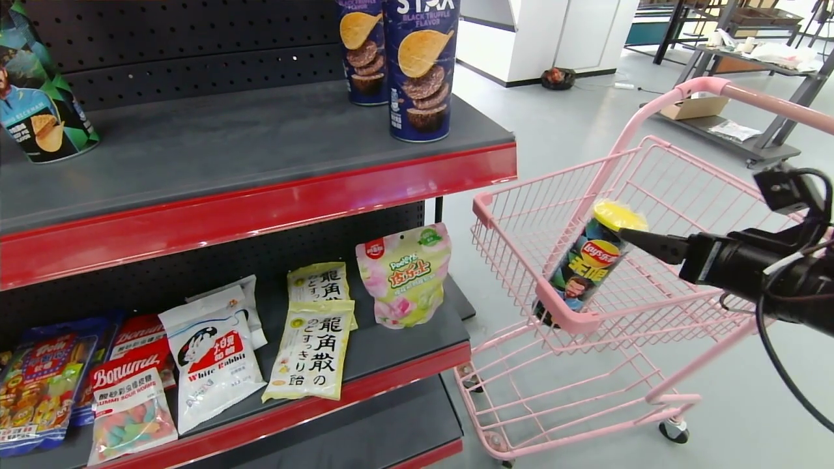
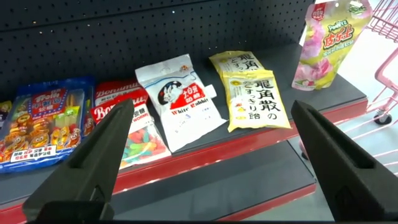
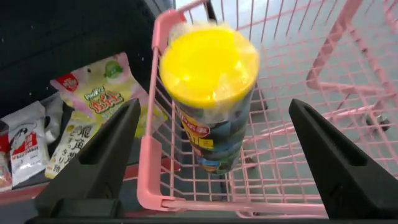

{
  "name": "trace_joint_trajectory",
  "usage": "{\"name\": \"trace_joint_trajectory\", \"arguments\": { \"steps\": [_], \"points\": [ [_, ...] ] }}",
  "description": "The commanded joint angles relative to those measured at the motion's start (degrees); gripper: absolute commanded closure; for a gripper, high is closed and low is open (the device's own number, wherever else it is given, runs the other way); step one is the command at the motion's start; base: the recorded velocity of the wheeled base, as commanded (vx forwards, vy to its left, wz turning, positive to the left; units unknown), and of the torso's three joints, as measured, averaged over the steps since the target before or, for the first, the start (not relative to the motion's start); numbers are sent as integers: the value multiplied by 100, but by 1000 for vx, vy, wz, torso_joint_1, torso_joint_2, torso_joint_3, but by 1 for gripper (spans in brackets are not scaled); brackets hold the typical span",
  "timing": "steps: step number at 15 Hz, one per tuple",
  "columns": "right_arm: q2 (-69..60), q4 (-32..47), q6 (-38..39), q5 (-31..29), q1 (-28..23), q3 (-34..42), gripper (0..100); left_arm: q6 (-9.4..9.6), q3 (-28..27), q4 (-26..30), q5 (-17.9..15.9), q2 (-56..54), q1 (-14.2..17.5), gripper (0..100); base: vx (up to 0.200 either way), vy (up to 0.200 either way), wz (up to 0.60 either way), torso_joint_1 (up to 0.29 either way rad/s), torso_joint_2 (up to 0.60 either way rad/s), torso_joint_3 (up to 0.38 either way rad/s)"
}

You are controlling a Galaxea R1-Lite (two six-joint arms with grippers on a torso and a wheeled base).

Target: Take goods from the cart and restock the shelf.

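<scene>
Leaning in the front corner of the pink cart (image 1: 567, 320), right of centre, the chip canister (image 1: 586, 264) is a dark printed tube with a yellow lid. It is probably light, stiff and slick, so its mid-body seems the best place to grasp. The right gripper (image 3: 214, 109) has its fingers spread wide near the lid, and the left gripper (image 2: 212, 106) is spread too.

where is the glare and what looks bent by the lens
Head view: a pale sheen sits on the upper shelf's red edge, and the green can at far left leans, likely wide-lens bend. Right wrist view: highlights glint on the wrap over the chip can's yellow lid. Left wrist view: a thin sheen lines the lower shelf's red lip.
</scene>
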Motion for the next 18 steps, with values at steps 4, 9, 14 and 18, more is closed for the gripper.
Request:
{"name": "trace_joint_trajectory", "arguments": {
  "steps": [4, 9, 14, 18],
  "points": [
    [1036, -391, 83, 155, 15, -103, 0, 11, 0, -11, 4, 0, 1, 0, 0, 0, 0, 0, 0, 0],
    [1871, -1252, 83, 340, 94, -164, 0, 19, 0, -11, 13, 0, 1, 0, 0, 0, 0, 0, 0, 0],
    [2222, -1463, 83, 287, 367, -410, 100, 19, 0, -11, 13, 0, 1, 0, 0, 0, 0, 0, 0, 0],
    [2196, -1481, 74, 270, 472, -551, 100, 11, 0, -11, 13, 0, 1, 0, 0, 0, 0, 0, 0, 0]
  ]
}}
